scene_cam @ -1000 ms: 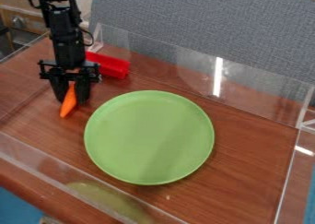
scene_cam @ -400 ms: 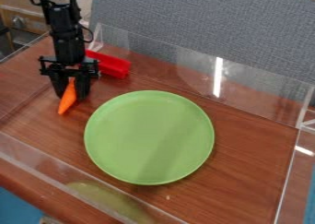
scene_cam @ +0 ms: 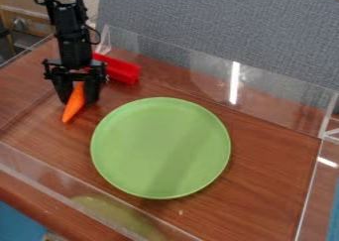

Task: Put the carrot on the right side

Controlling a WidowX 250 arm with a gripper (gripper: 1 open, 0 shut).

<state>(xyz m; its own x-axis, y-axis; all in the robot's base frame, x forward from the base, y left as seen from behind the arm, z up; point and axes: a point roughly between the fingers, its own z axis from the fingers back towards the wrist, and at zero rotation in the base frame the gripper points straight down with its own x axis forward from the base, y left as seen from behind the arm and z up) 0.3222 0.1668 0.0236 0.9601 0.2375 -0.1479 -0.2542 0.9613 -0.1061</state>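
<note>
One carrot [scene_cam: 74, 102] in play, folks, at the left of the frame, just beside the green plate [scene_cam: 161, 148] and with the gripper [scene_cam: 74, 89] right over its upper end! Are those jaws clamped on it or merely around it? Can't tell from here; dark fingers hide the crucial spot. And what a customer this looks to be: a toy, I'd say, light, fairly stiff, no great risk of bruising, but smooth and tapered, and that's the catch! Pinch near the narrow tip, lower down in the picture, and it could squirt away or swivel. The smart hold is across the thicker body, pads square to its long sides, close to the middle for balance. Moderate squeeze, nothing heroic! Watch the red block [scene_cam: 117, 68] too, up behind the fingers, upper left of the frame; a wide sweep might clip it.
</note>
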